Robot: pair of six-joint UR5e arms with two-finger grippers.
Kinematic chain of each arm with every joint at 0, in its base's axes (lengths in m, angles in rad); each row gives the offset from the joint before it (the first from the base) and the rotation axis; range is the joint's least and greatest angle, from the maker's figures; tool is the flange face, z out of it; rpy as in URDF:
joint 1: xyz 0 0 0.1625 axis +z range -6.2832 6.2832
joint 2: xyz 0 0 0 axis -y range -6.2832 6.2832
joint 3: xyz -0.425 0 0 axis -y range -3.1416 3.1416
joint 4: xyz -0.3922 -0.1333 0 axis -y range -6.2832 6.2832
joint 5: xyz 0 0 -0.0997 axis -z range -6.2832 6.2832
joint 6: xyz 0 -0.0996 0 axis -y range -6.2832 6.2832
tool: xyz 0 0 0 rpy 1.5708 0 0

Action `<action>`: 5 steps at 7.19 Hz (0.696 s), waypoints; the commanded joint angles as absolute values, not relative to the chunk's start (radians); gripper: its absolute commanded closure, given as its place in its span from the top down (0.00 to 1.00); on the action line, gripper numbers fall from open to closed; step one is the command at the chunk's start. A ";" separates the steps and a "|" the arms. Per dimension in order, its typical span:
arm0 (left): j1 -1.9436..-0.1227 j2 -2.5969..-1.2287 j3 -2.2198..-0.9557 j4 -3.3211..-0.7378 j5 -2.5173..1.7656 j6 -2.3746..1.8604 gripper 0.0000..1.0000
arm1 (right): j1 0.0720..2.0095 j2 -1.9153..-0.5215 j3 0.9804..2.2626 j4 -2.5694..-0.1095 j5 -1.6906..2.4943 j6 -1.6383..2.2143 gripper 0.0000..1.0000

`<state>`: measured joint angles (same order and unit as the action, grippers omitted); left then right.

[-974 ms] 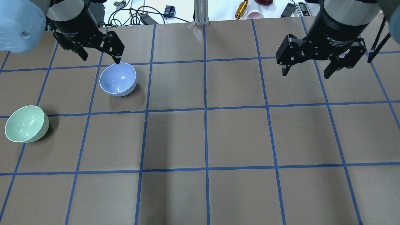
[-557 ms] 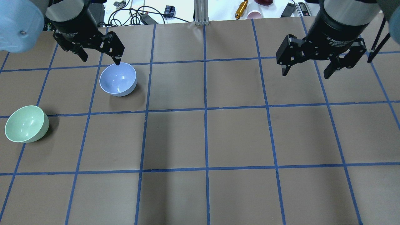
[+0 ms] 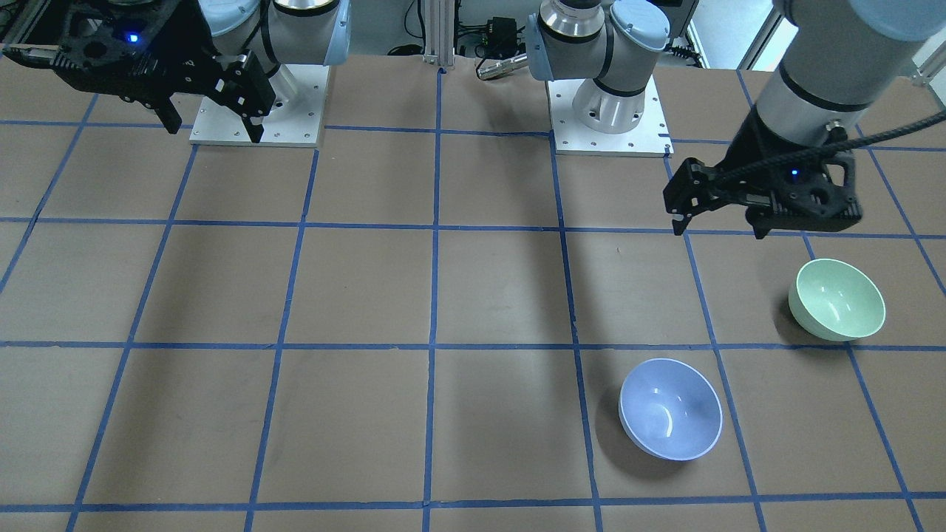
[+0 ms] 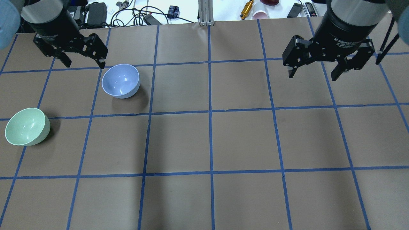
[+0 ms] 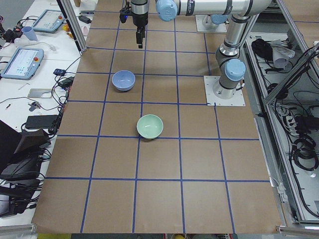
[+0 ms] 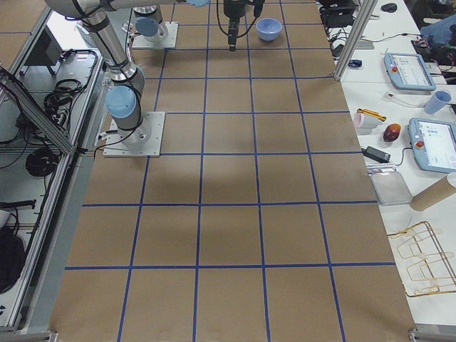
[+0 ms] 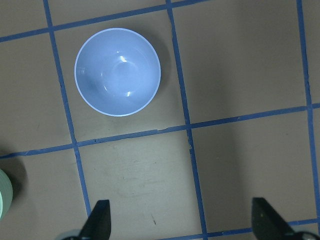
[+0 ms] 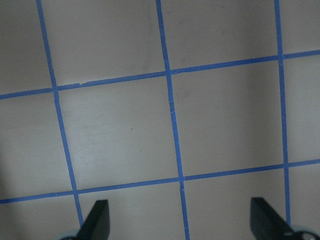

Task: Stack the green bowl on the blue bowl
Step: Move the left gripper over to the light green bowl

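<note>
The green bowl is seen upright at the left edge of the overhead frame, about mid-height, resting on the table. The blue bowl is set upright in the upper left, up and to the right of the green one and well apart from it; the stack is not yet made. The left pincer is held in the upper-left corner, raised off the table, fingers spread wide, gripping nothing. Its nearer fingertip is seen just up-left of the blue bowl's rim, not touching. The right pincer is held at upper right, also spread wide and gripping nothing, far from both bowls. In the left wrist view the blue bowl is shown upper left, and a sliver of the green bowl is cut off at the lower-left edge. In the right wrist view only brown table and blue tape lines are shown between the spread fingertips. In the front-facing view the left pincer is placed just above the green bowl at the right side.
</note>
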<state>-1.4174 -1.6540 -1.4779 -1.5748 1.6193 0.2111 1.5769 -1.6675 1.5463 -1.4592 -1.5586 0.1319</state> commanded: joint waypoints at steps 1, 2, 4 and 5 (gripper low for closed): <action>-1.301 -1.652 -1.477 -1.582 1.624 0.308 1.00 | 1.577 -1.667 1.548 -1.459 -1.559 0.132 1.00; -1.219 -1.660 -1.482 -1.582 1.618 0.366 1.00 | 1.577 -1.667 1.548 -1.460 -1.559 0.132 1.00; -1.119 -1.673 -1.532 -1.565 1.618 0.513 1.00 | 1.577 -1.667 1.546 -1.460 -1.559 0.132 1.00; -1.047 -1.677 -1.563 -1.539 1.611 0.611 1.00 | 1.577 -1.667 1.548 -1.459 -1.559 0.132 1.00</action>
<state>-1.1227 -1.6705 -1.5285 -1.5621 1.6159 0.5009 1.5769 -1.6674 1.5468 -1.4596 -1.5585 0.1319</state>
